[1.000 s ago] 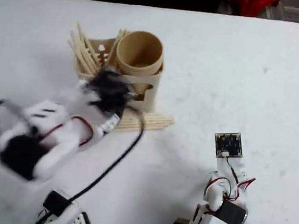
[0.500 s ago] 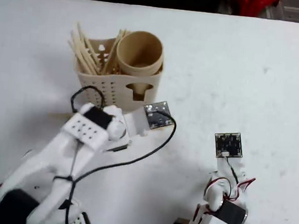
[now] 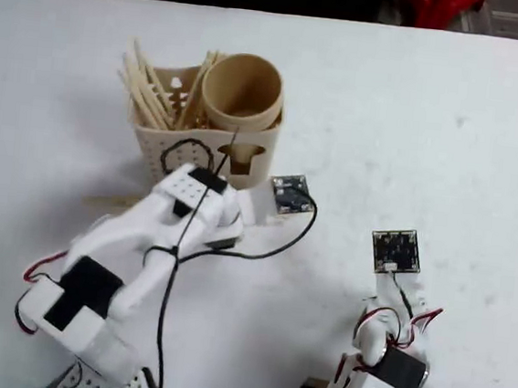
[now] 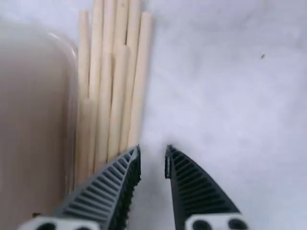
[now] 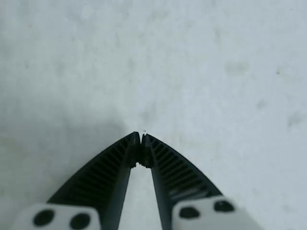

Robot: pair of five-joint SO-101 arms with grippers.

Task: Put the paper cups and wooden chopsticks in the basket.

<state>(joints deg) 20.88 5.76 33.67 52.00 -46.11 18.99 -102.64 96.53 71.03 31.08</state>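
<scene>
Loose chopsticks (image 4: 115,86), look: pale bare wood, about half a dozen slim sticks lying flat on the white table (image 3: 414,108), side by side and touching.
Loose chopsticks, place: on the table just beside the front wall of the basket (image 3: 204,147). In the high view my left arm (image 3: 145,238) covers them.
Loose chopsticks, axis: in the left wrist view they run lengthwise straight away from my fingertips, parallel to the basket wall.
Basket: cream, perforated, upper left of centre in the high view. A tan paper cup (image 3: 241,90) stands upright in its right half, and standing chopsticks (image 3: 145,87) fan toward the upper left.
Left gripper (image 4: 152,154): my fingers are parted by a narrow gap and hold nothing. One tip is over the near ends of the loose sticks, the other over bare table.
Right gripper (image 5: 141,137): my fingertips are pressed together, empty, over bare table. My right arm (image 3: 386,353) is at the lower right of the high view.
Change: a second ago my left arm was a blur at the left and the loose sticks showed in front of the basket. Now it lies across them, closer to the basket than half a second ago. Basket, cup and right arm are unchanged.
</scene>
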